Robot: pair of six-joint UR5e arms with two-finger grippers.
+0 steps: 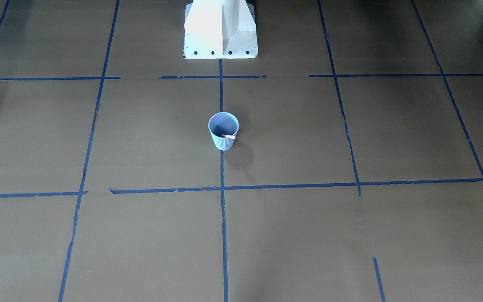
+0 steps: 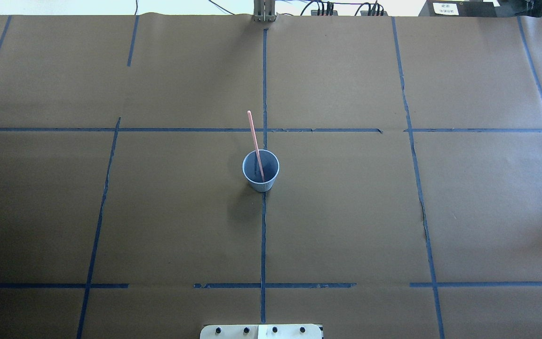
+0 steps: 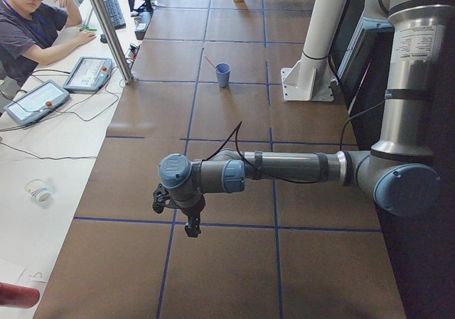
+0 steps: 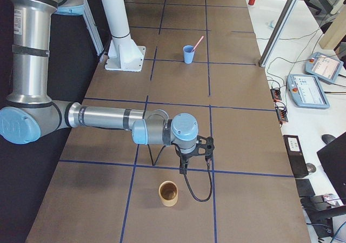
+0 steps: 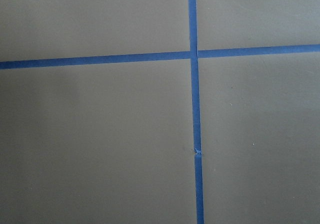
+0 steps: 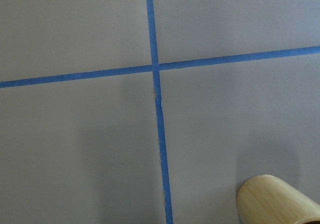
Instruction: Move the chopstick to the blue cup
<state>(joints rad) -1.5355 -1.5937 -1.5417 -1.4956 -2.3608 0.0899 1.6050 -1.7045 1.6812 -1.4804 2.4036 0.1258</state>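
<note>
The blue cup (image 1: 223, 134) stands upright at the middle of the table, on the centre tape line; it also shows in the overhead view (image 2: 260, 172) and both side views (image 3: 223, 74) (image 4: 188, 54). A thin pinkish-orange chopstick (image 2: 254, 139) stands inside it, leaning over the rim away from the robot (image 1: 228, 136) (image 4: 198, 42). My left gripper (image 3: 192, 228) hangs over the table's left end, far from the cup. My right gripper (image 4: 183, 170) hangs over the right end. Both show only in side views, so I cannot tell whether they are open or shut.
A bamboo cup (image 4: 168, 193) stands on the table just below my right gripper and shows in the right wrist view (image 6: 277, 201). The robot's white base (image 1: 220, 29) is behind the blue cup. An operator (image 3: 28, 28) sits at a side desk with tablets.
</note>
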